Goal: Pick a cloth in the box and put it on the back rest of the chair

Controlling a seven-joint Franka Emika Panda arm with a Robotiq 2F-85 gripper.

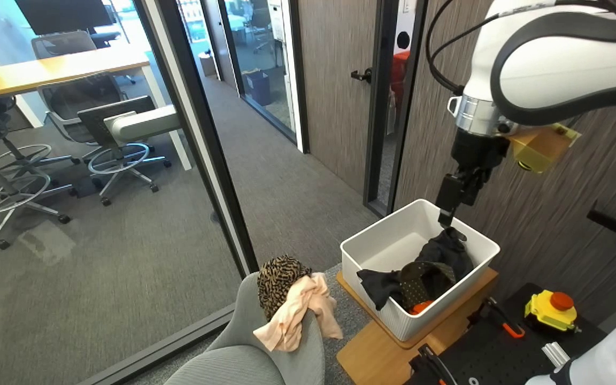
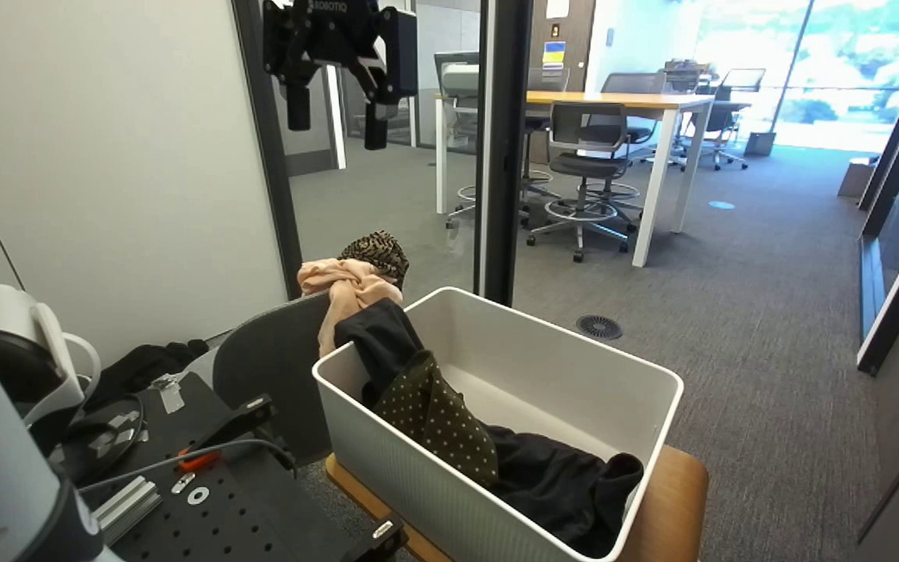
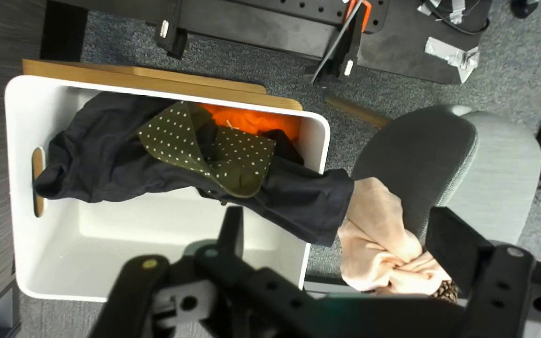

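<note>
The white box [image 1: 377,243] holds black cloth [image 3: 111,150], an olive dotted cloth [image 3: 172,134] and an orange cloth [image 3: 258,119]. A black end hangs over the box rim toward the chair, in both exterior views. A peach cloth [image 1: 300,310] and a leopard-print cloth [image 1: 278,278] lie over the back rest [image 2: 278,367] of the grey chair. My gripper [image 2: 338,117] is open and empty, high above the box and chair. In the wrist view its fingers [image 3: 336,220] stand wide apart, with the peach cloth showing below between them.
The box stands on a wooden stool [image 1: 356,350]. A black perforated table [image 2: 262,499] with clamps and a yellow-and-red stop button [image 1: 551,310] is beside it. A black-framed glass wall [image 1: 198,133] rises behind the chair. A wood-grain wall [image 1: 554,214] is near the arm.
</note>
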